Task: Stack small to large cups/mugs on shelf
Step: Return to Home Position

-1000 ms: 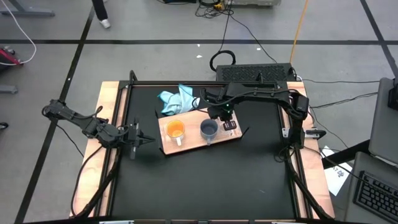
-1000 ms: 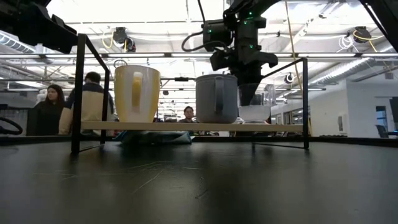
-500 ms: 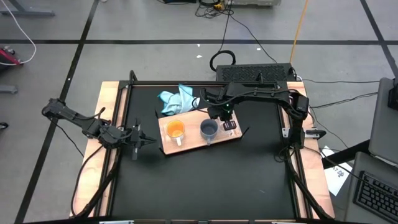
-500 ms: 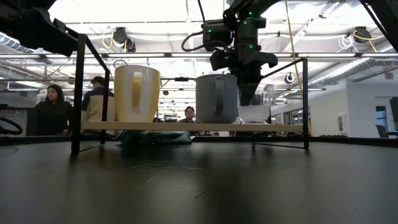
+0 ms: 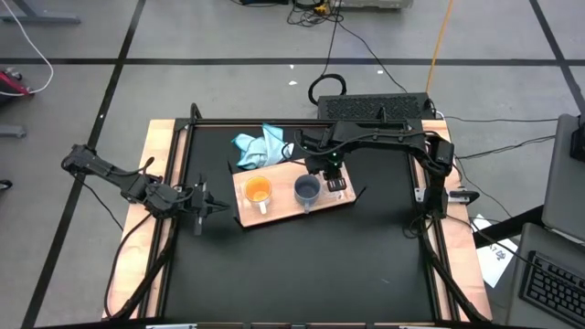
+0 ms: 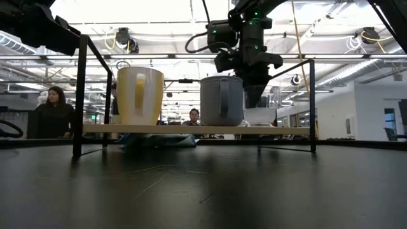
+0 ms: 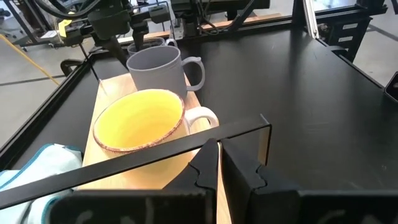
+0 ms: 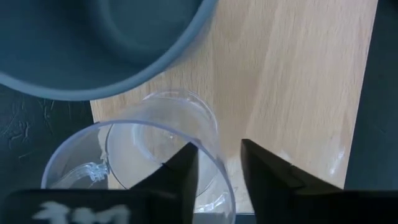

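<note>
The right gripper (image 8: 217, 149) is hanging just over the glass cup (image 8: 155, 146), at the right end of the shelf (image 8: 298, 81). Its two fingers are standing a little apart, with a narrow gap between them. One finger is dipping inside the cup and the other is staying outside, so the thin glass rim is running between them. The gap is looking wider than the glass. I cannot tell if a finger is touching the rim. The cup is sitting upright on the wood.

Just beside the glass cup, the grey-blue mug (image 5: 307, 190) is standing upright on the shelf. On its other side the orange mug (image 5: 259, 192) is standing too, yellow inside, with a white handle. The three are making a row along the board: orange mug, grey-blue mug, then glass cup.

In the low view, the shelf is resting on thin black legs (image 6: 81, 95) above the black table (image 5: 302, 265). A light-blue cloth (image 5: 259, 148) is lying at the back left corner of the shelf.

The left gripper (image 7: 219, 158) is waiting at the left edge of the table, well apart from the cups. Its fingers are pressing close together, holding nothing, and pointing at the shelf.

A person (image 6: 54, 111) is sitting in the room behind.
</note>
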Motion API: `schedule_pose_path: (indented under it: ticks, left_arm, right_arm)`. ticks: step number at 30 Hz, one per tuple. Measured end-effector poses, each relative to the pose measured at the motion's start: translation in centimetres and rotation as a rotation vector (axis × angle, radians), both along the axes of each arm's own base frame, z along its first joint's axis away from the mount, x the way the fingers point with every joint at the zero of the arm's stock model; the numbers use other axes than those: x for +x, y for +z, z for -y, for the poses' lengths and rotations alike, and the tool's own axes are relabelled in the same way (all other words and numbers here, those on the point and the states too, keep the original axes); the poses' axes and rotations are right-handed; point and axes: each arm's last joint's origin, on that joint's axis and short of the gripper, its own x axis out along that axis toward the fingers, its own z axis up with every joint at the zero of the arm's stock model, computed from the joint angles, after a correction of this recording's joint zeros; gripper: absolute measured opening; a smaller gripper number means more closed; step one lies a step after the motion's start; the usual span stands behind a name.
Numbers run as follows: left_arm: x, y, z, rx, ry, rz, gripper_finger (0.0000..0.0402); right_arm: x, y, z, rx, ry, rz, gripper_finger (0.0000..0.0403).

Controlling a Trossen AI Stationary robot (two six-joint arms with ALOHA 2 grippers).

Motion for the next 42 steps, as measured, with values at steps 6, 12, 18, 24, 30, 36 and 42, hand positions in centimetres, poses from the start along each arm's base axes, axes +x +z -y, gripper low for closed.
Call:
schedule_pose_path:
  ticks: [6, 12, 18, 24, 30, 36, 42]
  left_arm:
    - [0.0, 0.0, 0.0, 0.000, 0.000, 0.000, 0.0021]
    - [0.0, 0.0, 0.0, 0.001, 0.000, 0.000, 0.0021]
    - [0.0, 0.1, 0.0, -0.003, 0.000, 0.006, 0.0021]
    - [0.0, 0.2, 0.0, -0.011, 0.000, 0.017, 0.0021]
    - [0.1, 0.2, 0.0, -0.032, 0.007, 0.017, 0.0021]
    - [0.1, 0.3, 0.1, -0.061, 0.011, 0.027, 0.0021]
    - [0.1, 0.4, 0.0, -0.030, 0.035, 0.048, 0.0004]
  right_arm:
    - [0.0, 0.0, 0.0, 0.001, -0.007, 0.000, 0.0151]
    - [-0.1, 0.1, 0.0, 0.004, -0.002, -0.009, 0.0155]
    - [-1.2, 2.6, -0.5, -0.013, 0.004, 0.045, 0.0155]
    - [-3.2, 6.8, -1.6, -0.048, -0.018, 0.181, 0.0155]
    - [-5.4, 10.8, -4.1, -0.062, -0.028, 0.331, 0.0155]
    - [-7.5, 13.3, -7.3, -0.055, 0.058, 0.407, 0.0124]
    - [-9.1, 14.6, -9.9, -0.042, 0.121, 0.478, 0.0016]
